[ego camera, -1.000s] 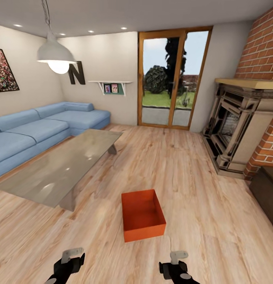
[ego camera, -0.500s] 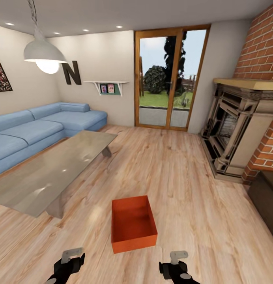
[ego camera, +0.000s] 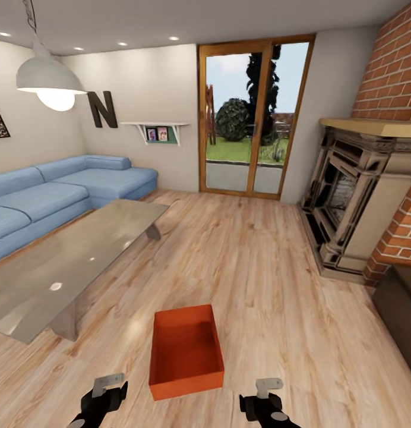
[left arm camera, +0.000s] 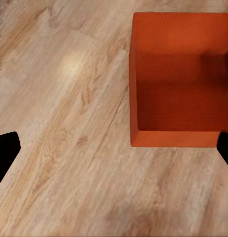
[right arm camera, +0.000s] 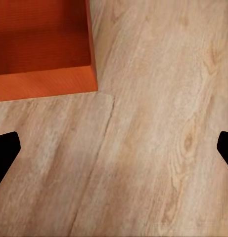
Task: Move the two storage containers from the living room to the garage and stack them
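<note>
Light wood plank flooring runs through a living room seen from the robot's head. At far left a blue sectional sofa sits against the wall under a white pendant lamp, with a large letter N and a small wall shelf further along the wall. A low glass table stands in front of the sofa. At the back, a wood-framed glass door looks onto a garden. At right is a brick fireplace with a pale carved surround.

Near the bottom centre, one red-orange storage container stands upright on the planks, just right of the table's near end. It is open-topped and holds nothing.

The left gripper hovers low at the container's left, and the right gripper at its right; both are apart from it. In the wrist views each gripper's dark fingertips sit at opposite edges of the picture, spread wide, with nothing between them but floor and a part of the container.
</note>
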You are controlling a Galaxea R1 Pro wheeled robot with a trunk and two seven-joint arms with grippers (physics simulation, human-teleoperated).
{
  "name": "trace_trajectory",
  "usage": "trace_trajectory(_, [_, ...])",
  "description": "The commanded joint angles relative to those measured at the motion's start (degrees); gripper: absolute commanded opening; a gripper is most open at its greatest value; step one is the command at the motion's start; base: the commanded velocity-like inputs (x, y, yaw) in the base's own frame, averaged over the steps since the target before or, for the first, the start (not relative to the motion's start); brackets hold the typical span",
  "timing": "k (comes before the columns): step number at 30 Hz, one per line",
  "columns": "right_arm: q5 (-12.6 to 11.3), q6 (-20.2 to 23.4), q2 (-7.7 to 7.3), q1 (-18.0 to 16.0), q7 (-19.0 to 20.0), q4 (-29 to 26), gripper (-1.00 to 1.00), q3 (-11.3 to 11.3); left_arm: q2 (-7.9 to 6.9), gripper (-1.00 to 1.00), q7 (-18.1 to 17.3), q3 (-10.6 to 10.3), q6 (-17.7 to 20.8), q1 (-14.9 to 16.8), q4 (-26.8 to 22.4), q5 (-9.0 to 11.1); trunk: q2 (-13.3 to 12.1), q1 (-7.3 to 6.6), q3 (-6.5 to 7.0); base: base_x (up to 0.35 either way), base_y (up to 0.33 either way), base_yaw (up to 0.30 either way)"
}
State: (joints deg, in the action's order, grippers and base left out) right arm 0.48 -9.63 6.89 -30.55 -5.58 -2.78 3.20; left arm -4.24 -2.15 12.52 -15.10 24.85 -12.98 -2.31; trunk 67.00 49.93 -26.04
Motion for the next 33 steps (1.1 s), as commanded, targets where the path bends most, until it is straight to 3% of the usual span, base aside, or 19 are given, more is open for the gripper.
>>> trace_trajectory(1, [0.0, -0.1, 0.01, 0.0, -0.3, 0.1, 1.0, 0.3, 0.02, 1.0, -0.2, 0.4, -0.2, 0.1, 0.1, -0.2, 0.0, 0.02, -0.06, 0.091, -0.078, 0.115])
trace_trajectory(18, [0.0, -0.1, 0.02, 0.0, -0.3, 0.1, 1.0, 0.3, 0.02, 1.0, -0.2, 0.4, -0.2, 0.0, 0.1, -0.2, 0.0, 0.02, -0.06, 0.015, -0.013, 0.26])
trace_trajectory(33, [0.0, -0.1, 0.04, 0.0, -0.3, 0.1, 1.0, 0.3, 0.02, 1.0, -0.2, 0.4, -2.8, 0.1, 0.2, -0.3, 0.0, 0.02, -0.06, 0.0, 0.0, 0.289])
